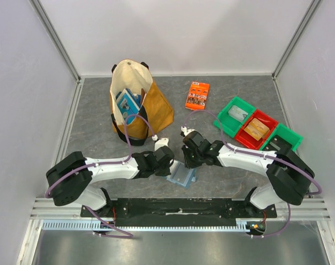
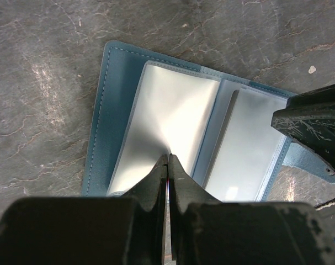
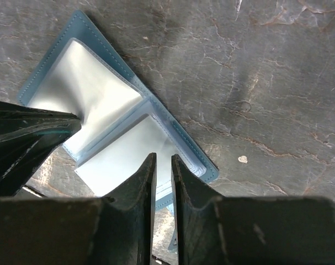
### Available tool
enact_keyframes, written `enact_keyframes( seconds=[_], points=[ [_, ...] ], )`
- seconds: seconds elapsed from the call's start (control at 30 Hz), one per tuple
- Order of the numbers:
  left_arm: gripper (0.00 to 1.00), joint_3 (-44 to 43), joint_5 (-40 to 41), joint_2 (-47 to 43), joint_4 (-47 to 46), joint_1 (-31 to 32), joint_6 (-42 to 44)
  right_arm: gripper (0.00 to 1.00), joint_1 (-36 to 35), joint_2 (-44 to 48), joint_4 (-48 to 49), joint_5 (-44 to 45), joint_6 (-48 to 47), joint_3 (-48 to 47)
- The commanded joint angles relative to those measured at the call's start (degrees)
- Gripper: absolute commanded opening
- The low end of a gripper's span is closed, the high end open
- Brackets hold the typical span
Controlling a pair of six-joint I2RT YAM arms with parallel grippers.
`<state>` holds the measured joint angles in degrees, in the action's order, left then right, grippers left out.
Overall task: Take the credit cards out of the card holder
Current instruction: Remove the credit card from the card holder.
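Observation:
The light-blue card holder (image 1: 181, 176) lies open on the grey table between both arms. My left gripper (image 2: 167, 157) is shut on a clear pocket sleeve (image 2: 167, 105), which rises in a tent up to the fingertips. My right gripper (image 3: 163, 157) hovers over the other clear pocket (image 3: 123, 160), its jaws a narrow gap apart with nothing seen between them. A card shows in the pocket under my right gripper. A tan-orange credit card (image 1: 256, 128) lies in the red bin (image 1: 245, 136). A dark card (image 1: 276, 144) lies in the green bin (image 1: 288, 137) beside it.
A tan-and-white tote bag (image 1: 137, 105) holding a blue-and-white box (image 1: 127, 102) stands at the back left. An orange printed packet (image 1: 197, 95) lies at the back middle. A second green bin (image 1: 236, 115) holds a pale item. Walls enclose the table.

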<state>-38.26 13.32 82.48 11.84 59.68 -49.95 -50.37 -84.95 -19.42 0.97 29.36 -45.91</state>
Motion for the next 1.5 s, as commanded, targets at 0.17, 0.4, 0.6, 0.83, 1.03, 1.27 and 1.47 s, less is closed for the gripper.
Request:
enact_keyframes(
  seconds=[0.17,0.4,0.6,0.83,1.03,1.27,1.47],
  points=[
    [0.06,0.47,0.21,-0.74,-1.64,-0.27,-1.55,0.36,-0.26,4.17,-1.67,2.28,2.80,-0.50],
    [0.06,0.56,0.04,-0.65,-1.73,-0.18,-1.55,0.40,-0.34,3.65,-0.71,0.87,4.56,0.91],
    [0.06,0.73,-0.05,-0.74,-1.82,-0.27,-1.73,0.40,-0.34,3.12,1.49,-0.80,5.88,2.75],
    [0.06,0.91,-0.66,-0.30,-2.26,-0.35,-1.81,0.36,-0.78,1.98,5.18,-3.26,6.41,3.99],
    [0.06,1.08,-0.93,-0.39,-2.52,-0.27,-1.81,0.33,-0.87,0.84,6.93,-4.57,6.41,3.90],
    [0.06,1.70,-1.19,-0.83,-3.22,-0.35,-2.08,0.33,-0.78,-0.57,10.45,-6.24,7.11,4.69],
    [0.06,2.75,-1.19,-2.23,-4.71,-0.18,-2.43,0.33,-0.96,-0.66,15.99,-8.35,7.90,5.74]
  ],
)
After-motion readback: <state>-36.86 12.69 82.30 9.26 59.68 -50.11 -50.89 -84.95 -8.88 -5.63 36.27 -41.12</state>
